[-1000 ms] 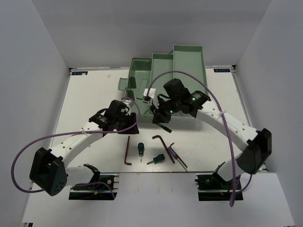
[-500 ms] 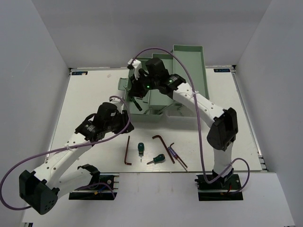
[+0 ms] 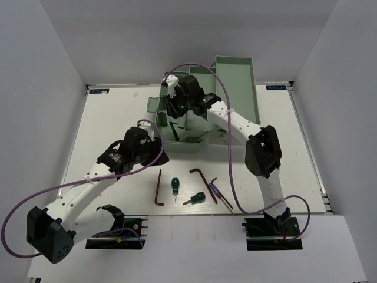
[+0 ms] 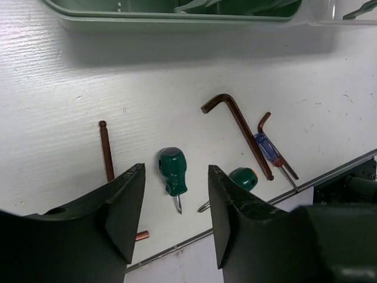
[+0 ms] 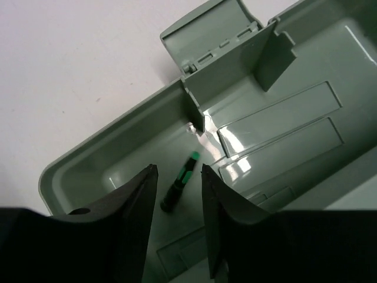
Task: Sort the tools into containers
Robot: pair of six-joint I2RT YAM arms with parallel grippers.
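A thin screwdriver, dark-handled with a green end, is seen dropping into a pale green tray of the toolbox, near the tray's long wall. It is touched by nothing. The right gripper is held above it with fingers parted and empty; this tool is judged as sorted.

Six tools are left on the table, near its front edge:
- one stubby green-handled screwdriver
- a second green-handled screwdriver, just beside it
- three hex keys
- a blue-handled screwdriver, lying against or across two of the keys

The left gripper is hung over this group, fingers spread, nothing grasped. The first green handle is framed between them.

Step in hand, as judged: the next pick, by the left arm. A straight descent is called for, fingers closed across the green handle, clear of the neighbouring hex key.
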